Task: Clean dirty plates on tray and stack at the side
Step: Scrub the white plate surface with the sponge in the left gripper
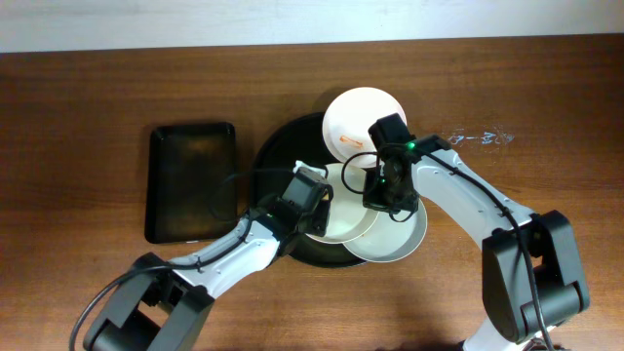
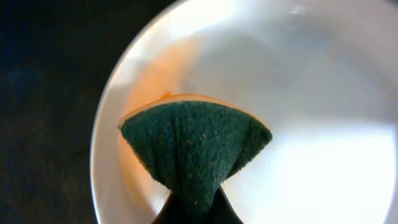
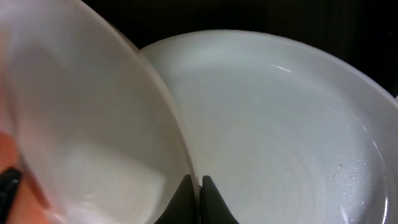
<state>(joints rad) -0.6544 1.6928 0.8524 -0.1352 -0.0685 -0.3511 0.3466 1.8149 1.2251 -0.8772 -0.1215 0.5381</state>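
Dirty plate point(image 1: 349, 219), middle of tray point(image 1: 278, 156): left gripper point(image 2: 193, 214), clamped on green sponge point(image 2: 194, 146), should scrub orange smear point(image 2: 146, 78) firmly while right gripper point(image 3: 200, 186), pinching its rim, steadies it.

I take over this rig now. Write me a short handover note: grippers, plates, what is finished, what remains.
Left gripper: shut on a green sponge, which is pressed on the middle white plate beside an orange smear.
Right gripper: shut on that plate's rim.
Top white plate has an orange smear. The pale grey-green plate lies partly under the middle one. All three are on or over the round black tray.
Done: nothing is stacked at the side yet.
Left: finish this wipe, clean the others, stack all three.
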